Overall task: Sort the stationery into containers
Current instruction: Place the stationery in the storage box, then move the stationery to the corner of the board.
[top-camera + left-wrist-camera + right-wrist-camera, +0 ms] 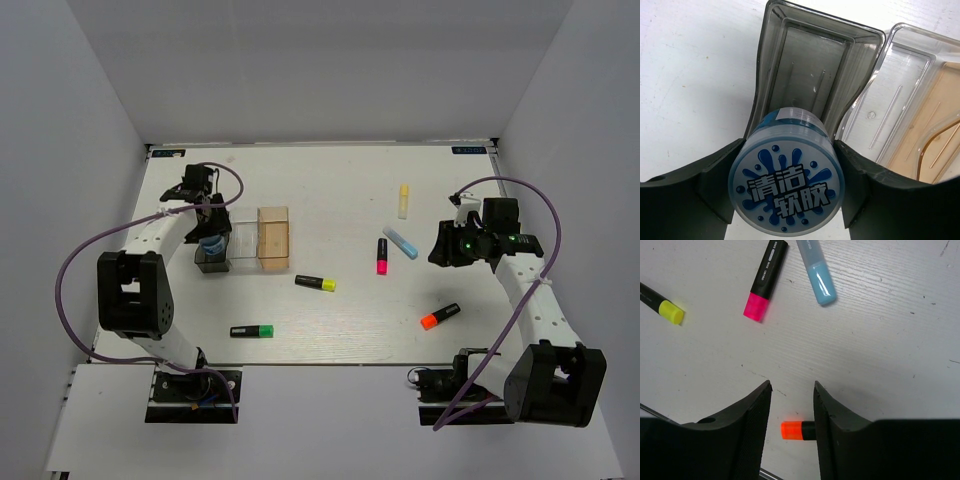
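Note:
My left gripper (211, 238) is opening around the small round blue-white roll (787, 192) at the near end of the dark grey box (810, 65). The clear box (895, 100) and the amber box (935, 135) stand beside it, both showing nothing inside. My right gripper (447, 246) is open and empty, above the table. In the right wrist view its fingers (755, 410) frame the orange end of a highlighter (792, 430) lying below. The pink-ended (765, 280), light blue (817, 272) and yellow-ended (662, 304) highlighters lie further off.
On the table lie a pale yellow highlighter (404, 200), the light blue one (401, 242), the pink-ended one (382, 256), the yellow-ended one (315, 283), the orange-ended one (440, 316) and a green-ended one (252, 331). White walls surround the table.

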Controlling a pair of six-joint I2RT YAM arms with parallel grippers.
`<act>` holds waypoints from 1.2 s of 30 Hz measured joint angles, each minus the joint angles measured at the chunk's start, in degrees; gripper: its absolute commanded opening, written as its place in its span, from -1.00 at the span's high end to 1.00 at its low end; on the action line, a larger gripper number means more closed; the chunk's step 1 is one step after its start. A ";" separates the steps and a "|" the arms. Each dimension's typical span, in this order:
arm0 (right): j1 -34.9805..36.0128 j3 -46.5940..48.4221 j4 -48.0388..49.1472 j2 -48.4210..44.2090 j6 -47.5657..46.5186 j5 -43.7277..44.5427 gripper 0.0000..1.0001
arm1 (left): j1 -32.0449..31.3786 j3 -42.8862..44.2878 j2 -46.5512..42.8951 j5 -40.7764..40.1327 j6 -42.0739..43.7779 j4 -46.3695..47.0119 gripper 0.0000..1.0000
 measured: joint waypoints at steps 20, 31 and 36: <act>-0.02 0.00 -0.11 0.00 -0.98 -0.66 1.00 | -5.88 -5.09 -14.84 0.11 -1.01 -1.49 1.00; 0.31 0.11 -2.14 2.29 -3.98 -6.67 -0.67 | -33.70 -28.79 -47.50 -7.78 -39.78 -15.65 -0.09; 2.03 0.11 -2.54 3.02 -4.28 -7.74 -0.26 | -42.56 -29.07 -40.44 -10.58 -56.68 -25.59 -0.15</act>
